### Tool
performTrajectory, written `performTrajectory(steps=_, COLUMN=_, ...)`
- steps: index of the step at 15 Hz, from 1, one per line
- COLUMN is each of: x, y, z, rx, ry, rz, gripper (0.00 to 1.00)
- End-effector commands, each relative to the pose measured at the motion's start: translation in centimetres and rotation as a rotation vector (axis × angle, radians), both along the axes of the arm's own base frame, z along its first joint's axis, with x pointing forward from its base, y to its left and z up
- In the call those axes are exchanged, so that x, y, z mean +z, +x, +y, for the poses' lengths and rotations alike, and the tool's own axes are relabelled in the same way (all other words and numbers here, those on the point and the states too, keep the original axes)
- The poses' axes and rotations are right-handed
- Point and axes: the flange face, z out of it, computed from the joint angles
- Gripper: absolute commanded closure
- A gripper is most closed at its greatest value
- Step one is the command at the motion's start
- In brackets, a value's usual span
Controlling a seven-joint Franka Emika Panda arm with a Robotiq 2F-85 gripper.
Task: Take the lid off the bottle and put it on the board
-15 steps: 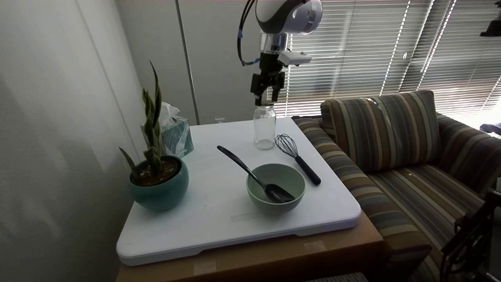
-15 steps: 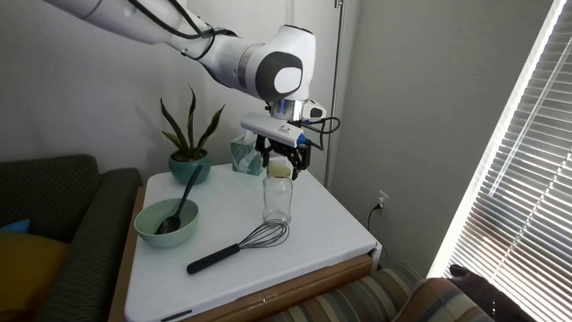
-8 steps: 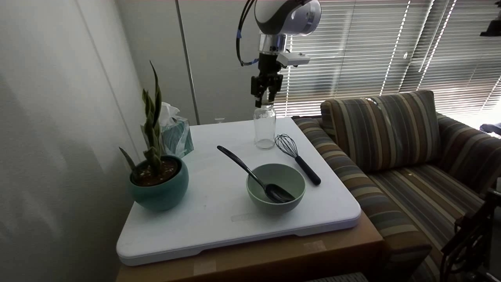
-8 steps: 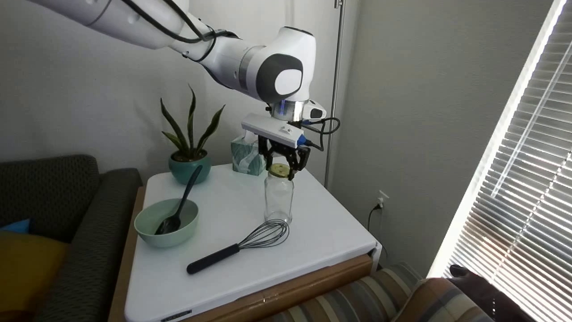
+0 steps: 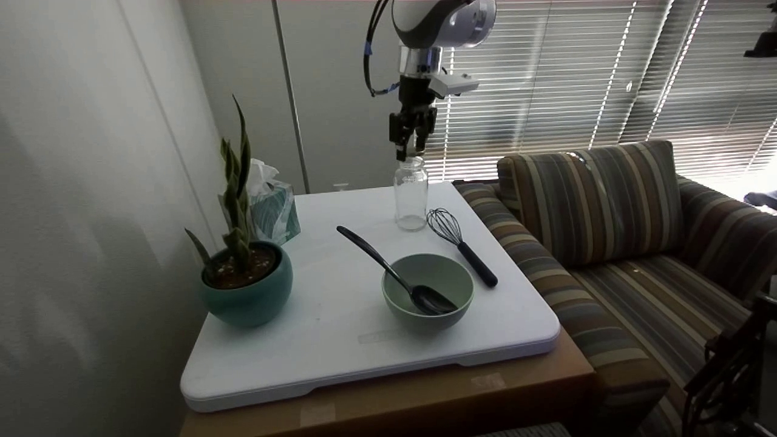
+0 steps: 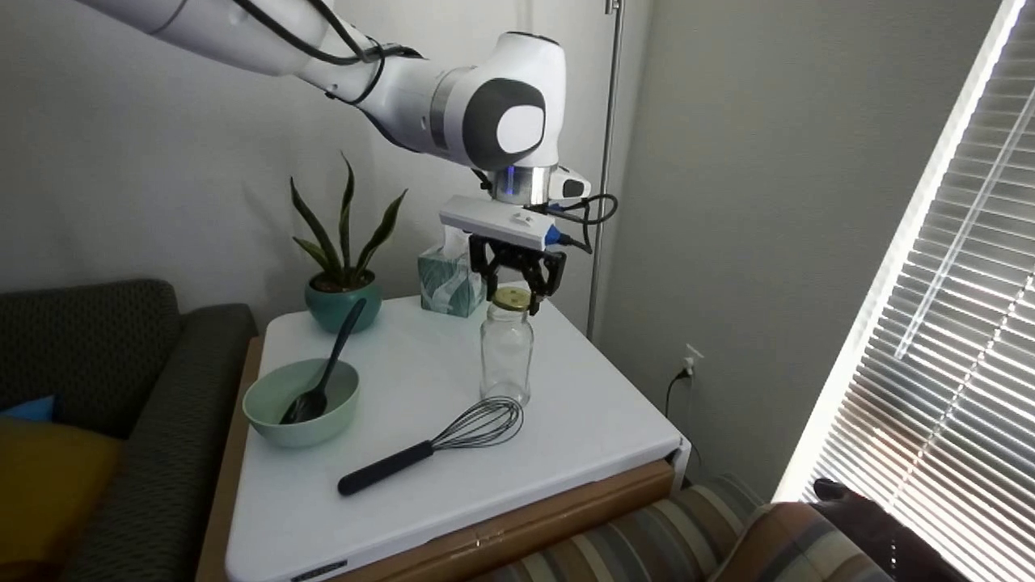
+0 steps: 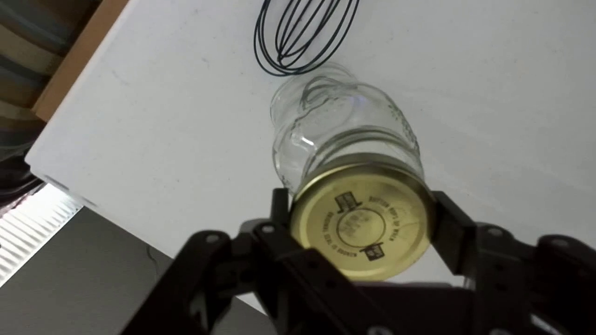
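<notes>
Gold lid [image 7: 362, 222] sits pinched between the fingers [image 7: 452, 237] at the mouth of the clear glass bottle [image 5: 411, 197]
The lid is round, printed on top with dark lettering around a ring; whether it touches the glass is hard to tell; the bottle stands upright on the board [image 5: 328, 346], see-through down to its base; the board lies flat, white, thick and round-cornered
</notes>
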Motion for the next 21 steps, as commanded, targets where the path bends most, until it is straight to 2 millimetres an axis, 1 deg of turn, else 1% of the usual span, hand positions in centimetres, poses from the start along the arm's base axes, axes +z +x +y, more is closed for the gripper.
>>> performTrajectory(steps=1, x=3.6, y=0.4, z=1.5, rx=0.142, ry=-0.077, rz=-0.029, gripper=0.53)
performTrajectory(steps=3, x=5.5, y=0.7, z=3.3, rx=0.220, ry=-0.097, rz=-0.064, gripper=0.53)
performTrajectory(steps=5, x=7.1, y=0.8, z=5.7, rx=0.281, ry=-0.085, rz=-0.092, gripper=0.53)
performTrajectory(steps=7, x=7.5, y=0.7, z=8.5, rx=0.329, ry=-0.066, rz=-0.113, gripper=0.53)
performTrajectory(steps=8, x=6.8, y=0.6, z=10.1, rx=0.335, ry=-0.076, rz=-0.114, gripper=0.53)
performTrajectory(steps=11, x=3.7, y=0.5, z=13.7, rx=0.301, ry=-0.124, rz=-0.126, gripper=0.53)
performTrajectory(steps=15, x=-1.8, y=0.1, z=17.9, rx=0.254, ry=-0.217, rz=-0.147, gripper=0.53)
performTrajectory(steps=16, x=-2.8, y=0.1, z=18.5, rx=0.224, ry=-0.246, rz=-0.173, gripper=0.53)
performTrajectory(steps=18, x=-4.9, y=0.1, z=19.1, rx=0.142, ry=-0.297, rz=-0.197, gripper=0.53)
performTrajectory(steps=19, x=-6.1, y=0.1, z=19.2, rx=0.093, ry=-0.278, rz=-0.217, gripper=0.53)
performTrajectory(steps=21, x=-7.6, y=0.0, z=19.3, rx=0.013, ry=-0.251, rz=-0.220, gripper=0.53)
